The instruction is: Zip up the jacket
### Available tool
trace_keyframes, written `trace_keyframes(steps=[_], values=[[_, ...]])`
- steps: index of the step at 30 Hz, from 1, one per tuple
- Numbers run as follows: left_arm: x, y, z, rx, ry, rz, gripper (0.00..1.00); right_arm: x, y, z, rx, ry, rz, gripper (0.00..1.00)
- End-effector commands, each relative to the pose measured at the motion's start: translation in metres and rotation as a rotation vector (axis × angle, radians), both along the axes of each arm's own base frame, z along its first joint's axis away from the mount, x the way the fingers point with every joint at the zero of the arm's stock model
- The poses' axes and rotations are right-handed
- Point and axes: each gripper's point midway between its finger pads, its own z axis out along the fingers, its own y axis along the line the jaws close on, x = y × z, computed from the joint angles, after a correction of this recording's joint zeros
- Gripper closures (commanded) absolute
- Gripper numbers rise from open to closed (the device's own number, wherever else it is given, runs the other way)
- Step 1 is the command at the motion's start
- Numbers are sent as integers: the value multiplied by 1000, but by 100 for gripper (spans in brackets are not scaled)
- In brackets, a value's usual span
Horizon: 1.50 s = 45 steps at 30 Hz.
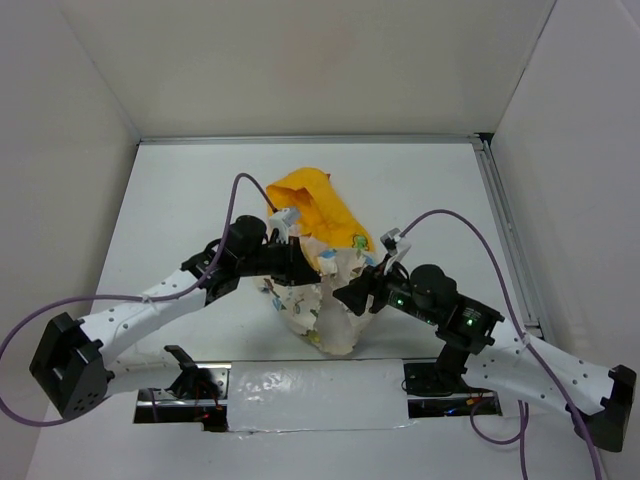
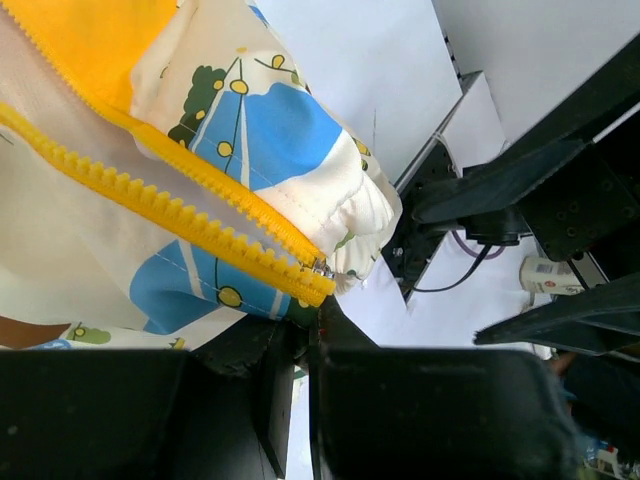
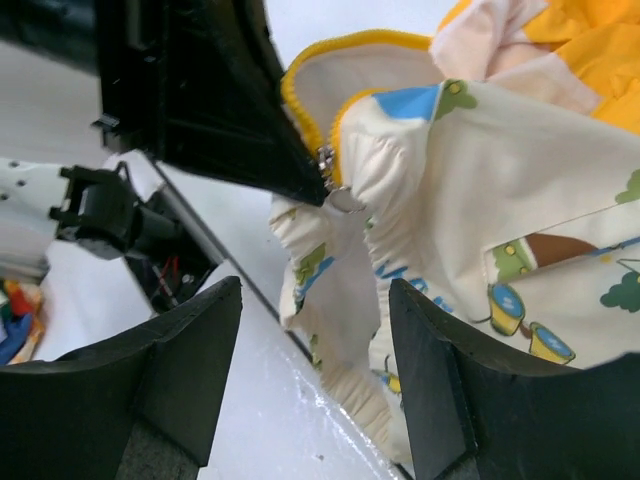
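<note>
Your left gripper (image 1: 320, 268), jaws pinched on the jacket (image 1: 325, 305) at the bottom end of its yellow zipper (image 2: 200, 225), your right gripper (image 1: 347, 297) just beside it, jaws apart and empty, jacket bunched mid-way across the desk (image 1: 200, 180)

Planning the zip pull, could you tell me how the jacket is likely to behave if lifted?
Probably floppy: the jacket sags in folds below the left gripper. Likely light: thin-looking fabric. The zipper teeth may buckle unless tensioned.
</note>
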Motion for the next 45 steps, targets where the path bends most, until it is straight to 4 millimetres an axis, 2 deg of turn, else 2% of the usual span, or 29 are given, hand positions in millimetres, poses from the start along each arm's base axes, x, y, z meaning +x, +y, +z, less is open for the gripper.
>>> trace_keyframes(steps=[1, 3, 7, 10, 11, 14, 21, 24, 28, 35, 38, 39, 43, 44, 45], values=[[2, 2, 19, -67, -18, 14, 100, -13, 5, 16, 77, -30, 72, 33], [-1, 3, 22, -81, -9, -1, 100, -29, 13, 21, 113, -34, 171, 36], [-1, 1, 29, -111, -28, -19, 100, -42, 33, 35, 200, -60, 299, 37], [-7, 1, 34, -133, -35, -58, 100, -36, 44, 27, 181, -25, 300, 36], [-11, 1, 36, -144, -35, -80, 100, -32, 47, 20, 161, -3, 286, 36], [-18, 2, 40, -175, -38, -113, 100, -20, 48, 15, 164, 16, 244, 31], [-27, 2, 45, -207, -51, -165, 100, -12, 49, 35, 308, -55, 246, 26], [-30, 2, 44, -217, -41, -179, 100, -6, 50, 40, 308, -59, 234, 25], [-31, 2, 47, -228, -49, -189, 100, -3, 54, 33, 289, -35, 239, 24], [-33, 6, 53, -253, -65, -203, 100, 2, 50, 23, 273, -20, 205, 25], [-34, 6, 52, -254, -66, -210, 100, 1, 50, 29, 302, -43, 220, 29], [-34, 6, 51, -253, -64, -209, 100, 0, 51, 31, 307, -54, 229, 37], [-30, 5, 44, -239, -47, -195, 100, 1, 54, 40, 304, -77, 244, 52], [-30, 5, 43, -237, -42, -193, 100, 1, 55, 41, 306, -75, 245, 60], [-28, 5, 41, -232, -38, -185, 100, 0, 55, 42, 306, -72, 249, 63]])
